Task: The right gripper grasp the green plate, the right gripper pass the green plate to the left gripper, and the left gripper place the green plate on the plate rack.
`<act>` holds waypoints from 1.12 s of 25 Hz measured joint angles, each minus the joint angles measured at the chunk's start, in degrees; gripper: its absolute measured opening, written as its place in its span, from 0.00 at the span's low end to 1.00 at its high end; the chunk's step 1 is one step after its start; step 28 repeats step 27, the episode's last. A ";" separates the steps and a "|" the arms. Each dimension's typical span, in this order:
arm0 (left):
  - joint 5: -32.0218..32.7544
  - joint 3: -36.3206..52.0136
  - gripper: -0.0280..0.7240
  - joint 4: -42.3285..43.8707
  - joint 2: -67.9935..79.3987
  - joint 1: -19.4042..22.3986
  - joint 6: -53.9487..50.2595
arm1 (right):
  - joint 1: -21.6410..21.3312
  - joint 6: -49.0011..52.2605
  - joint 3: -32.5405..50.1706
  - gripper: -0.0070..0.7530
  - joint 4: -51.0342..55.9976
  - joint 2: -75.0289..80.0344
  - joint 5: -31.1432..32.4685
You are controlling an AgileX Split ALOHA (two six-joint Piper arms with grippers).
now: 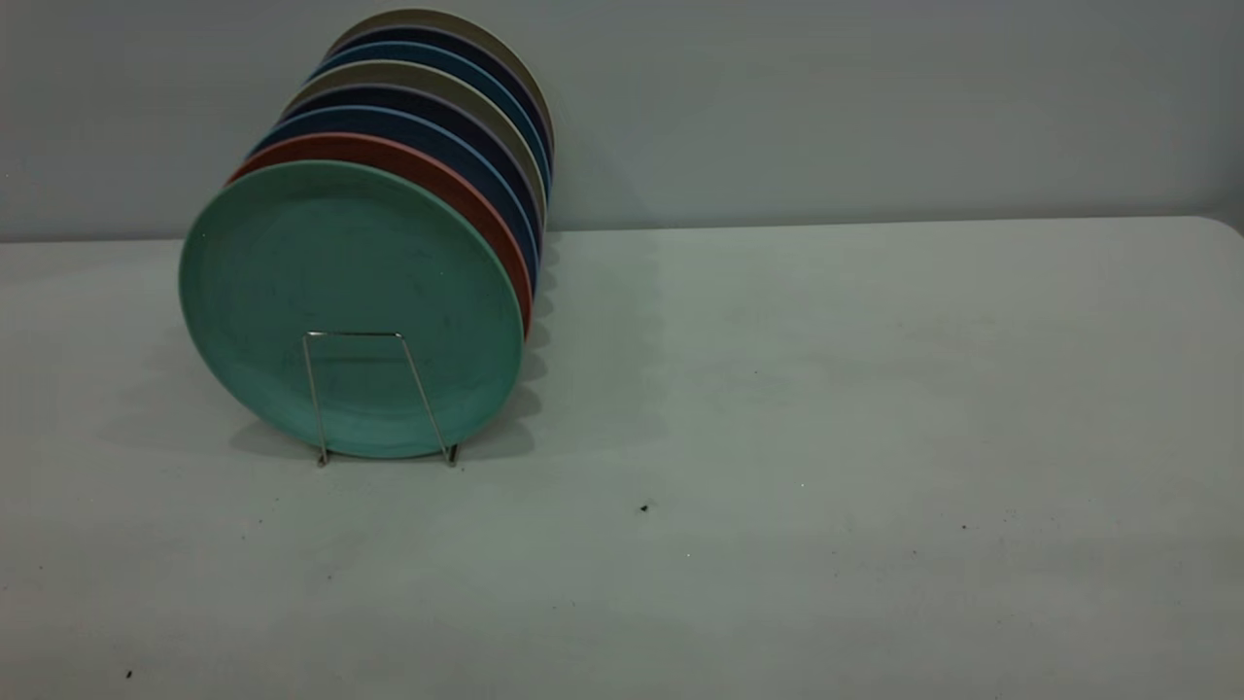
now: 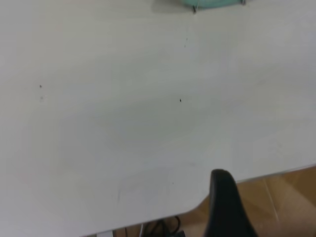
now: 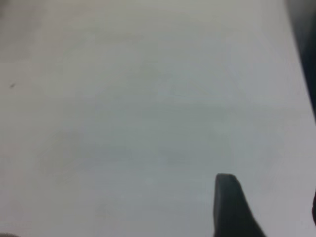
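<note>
So the table (image 1: 826,408) is a plain pale grey-white top, matte, with a few tiny dark specks (image 1: 643,507) scattered over the near part. The only thing sitting on it is the plate rack (image 1: 377,399), over on the left side, its wire feet right on the surface. The green plate (image 1: 350,306) stands upright in the front slot, and its bottom edge looks like it touches the tabletop, though I can't really tell. The plates throw a soft shadow on the table to the right.
</note>
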 joint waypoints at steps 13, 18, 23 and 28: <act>0.87 0.00 0.67 0.00 -6.87 0.00 -0.06 | -0.32 0.00 0.00 0.54 0.07 -0.05 -0.01; 0.87 0.00 0.67 0.00 -6.87 0.00 -0.06 | -0.32 0.00 0.00 0.54 0.07 -0.05 -0.01; 0.87 0.00 0.67 0.00 -6.87 0.00 -0.06 | -0.32 0.00 0.00 0.54 0.11 -0.05 -0.01; 0.87 0.00 0.67 0.00 -6.87 0.00 -0.06 | -0.32 0.00 0.00 0.54 0.11 -0.05 -0.01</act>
